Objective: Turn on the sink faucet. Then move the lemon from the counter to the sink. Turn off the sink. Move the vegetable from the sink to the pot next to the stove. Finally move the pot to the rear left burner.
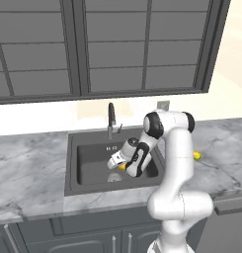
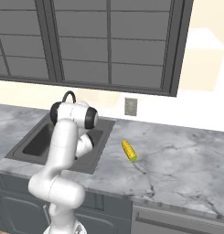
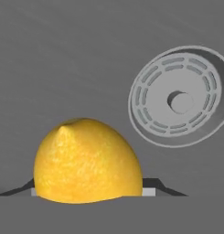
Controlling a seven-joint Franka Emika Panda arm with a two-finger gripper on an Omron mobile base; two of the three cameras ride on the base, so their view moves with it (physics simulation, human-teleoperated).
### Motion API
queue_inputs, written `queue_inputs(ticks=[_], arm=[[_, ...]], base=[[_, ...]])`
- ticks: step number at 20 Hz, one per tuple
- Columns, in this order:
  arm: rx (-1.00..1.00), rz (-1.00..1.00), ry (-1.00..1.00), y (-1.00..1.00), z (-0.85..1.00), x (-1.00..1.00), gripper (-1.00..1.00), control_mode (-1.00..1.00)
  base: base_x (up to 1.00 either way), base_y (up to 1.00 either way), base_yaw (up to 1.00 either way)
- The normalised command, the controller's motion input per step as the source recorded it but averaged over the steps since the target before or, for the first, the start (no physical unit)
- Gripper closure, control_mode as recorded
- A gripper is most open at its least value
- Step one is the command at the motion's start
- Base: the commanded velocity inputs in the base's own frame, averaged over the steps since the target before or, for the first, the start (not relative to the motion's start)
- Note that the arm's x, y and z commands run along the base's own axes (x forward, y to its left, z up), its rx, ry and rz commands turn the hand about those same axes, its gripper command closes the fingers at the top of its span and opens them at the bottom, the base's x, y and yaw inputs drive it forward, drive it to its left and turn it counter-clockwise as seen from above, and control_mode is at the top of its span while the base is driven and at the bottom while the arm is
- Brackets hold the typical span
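Working the step that lifts the lemon (image 3: 86, 160) out of the sink (image 1: 73, 163), by the look of it. Reaching down into the basin from the bent elbow, hand (image 1: 121, 164) low near the drain (image 3: 179, 101). Closing around the lemon right at the fingertips; firmness of grip impossible to tell. Next: finishing the squeeze, then raising straight up.

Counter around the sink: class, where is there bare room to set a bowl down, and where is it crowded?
Bare marble counter lies left of the sink. On the right, space opens beyond the corn cob. It is crowded inside the basin, where the pincer, lemon and drain sit close together.
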Motion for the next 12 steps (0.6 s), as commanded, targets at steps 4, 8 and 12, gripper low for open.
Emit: queue_inputs(ticks=[4, 8, 12], arm=[[0.0, -0.06, -0.05, -0.13, 0.59, -0.15, 1.0, -1.0], [0.0, -0.1, 0.0, -0.18, 0.83, -0.18, 1.0, -1.0], [0.0, -0.11, 0.0, -0.17, 0.92, -0.22, 1.0, -1.0]], base=[[0.0, 0.0, 0.0], [0.0, 0.0, 0.0], [0.0, 0.0, 0.0]])
